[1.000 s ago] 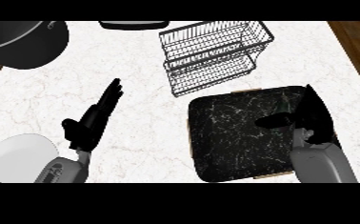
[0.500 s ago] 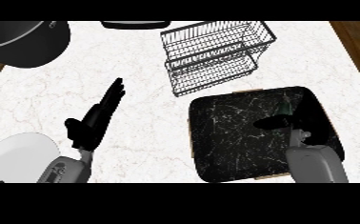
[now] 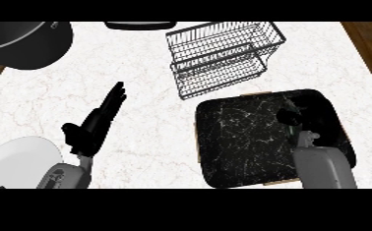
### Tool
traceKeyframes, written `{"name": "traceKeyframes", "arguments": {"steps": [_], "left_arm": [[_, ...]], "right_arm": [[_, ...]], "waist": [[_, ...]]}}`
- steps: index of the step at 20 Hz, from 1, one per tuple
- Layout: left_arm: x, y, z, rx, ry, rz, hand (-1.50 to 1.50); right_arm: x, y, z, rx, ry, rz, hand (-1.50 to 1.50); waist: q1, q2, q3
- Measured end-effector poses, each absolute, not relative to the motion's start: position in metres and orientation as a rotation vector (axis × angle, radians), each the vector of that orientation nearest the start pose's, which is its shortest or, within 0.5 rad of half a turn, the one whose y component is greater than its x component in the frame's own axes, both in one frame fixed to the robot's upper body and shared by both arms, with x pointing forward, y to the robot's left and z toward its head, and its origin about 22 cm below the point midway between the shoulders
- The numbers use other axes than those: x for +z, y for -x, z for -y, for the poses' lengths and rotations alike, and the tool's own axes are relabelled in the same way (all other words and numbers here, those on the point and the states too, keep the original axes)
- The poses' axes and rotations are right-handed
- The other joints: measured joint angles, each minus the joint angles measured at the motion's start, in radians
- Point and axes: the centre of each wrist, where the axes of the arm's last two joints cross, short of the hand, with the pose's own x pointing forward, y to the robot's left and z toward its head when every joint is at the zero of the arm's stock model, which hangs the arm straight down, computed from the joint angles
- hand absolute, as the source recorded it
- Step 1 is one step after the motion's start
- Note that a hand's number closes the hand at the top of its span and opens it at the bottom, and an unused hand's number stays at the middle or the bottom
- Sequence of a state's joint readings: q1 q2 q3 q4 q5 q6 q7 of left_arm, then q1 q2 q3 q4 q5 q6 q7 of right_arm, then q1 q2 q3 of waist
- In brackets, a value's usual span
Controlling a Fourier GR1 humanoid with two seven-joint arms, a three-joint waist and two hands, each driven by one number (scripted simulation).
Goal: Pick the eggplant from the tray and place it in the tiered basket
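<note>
White marble counter (image 3: 149,85) filling whole view. Left hand (image 3: 88,128) resting open, fingers (image 3: 112,100) lying straight, holding nothing. Tiered basket (image 3: 222,58) sitting well beyond those fingertips, off to their right. Right hand (image 3: 299,114) hovering over black tray (image 3: 232,141), can't tell its grip. Eggplant not showing clearly, probably blending into dark tray under that hand.

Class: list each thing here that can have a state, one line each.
tiered basket: upright, nothing seen inside.
tray: lying flat, right hand over it.
eggplant: cannot be made out; possibly hidden under the right hand.
left hand: open, resting at lower left, fingers straight.
right hand: over tray's right part, grip unclear.
</note>
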State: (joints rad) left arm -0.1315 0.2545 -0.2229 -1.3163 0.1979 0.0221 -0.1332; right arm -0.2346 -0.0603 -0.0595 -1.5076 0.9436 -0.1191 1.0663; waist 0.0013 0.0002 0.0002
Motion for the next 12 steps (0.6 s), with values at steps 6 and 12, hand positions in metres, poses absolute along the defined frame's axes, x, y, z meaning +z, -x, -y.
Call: {"name": "traceKeyframes", "arguments": {"steps": [6,12], "left_arm": [[-0.017,-0.269,-0.239,-0.222,0.070,1.532,0.00],[-0.014,-0.269,-0.236,-0.248,0.094,1.547,0.00]], "right_arm": [[0.045,-0.303,0.225,0.093,1.048,0.714,1.50],[0.052,-0.315,0.267,0.576,1.063,0.857,1.50]], "waist": [[0.000,0.000,0.000],[0.033,0.013,0.003]]}}
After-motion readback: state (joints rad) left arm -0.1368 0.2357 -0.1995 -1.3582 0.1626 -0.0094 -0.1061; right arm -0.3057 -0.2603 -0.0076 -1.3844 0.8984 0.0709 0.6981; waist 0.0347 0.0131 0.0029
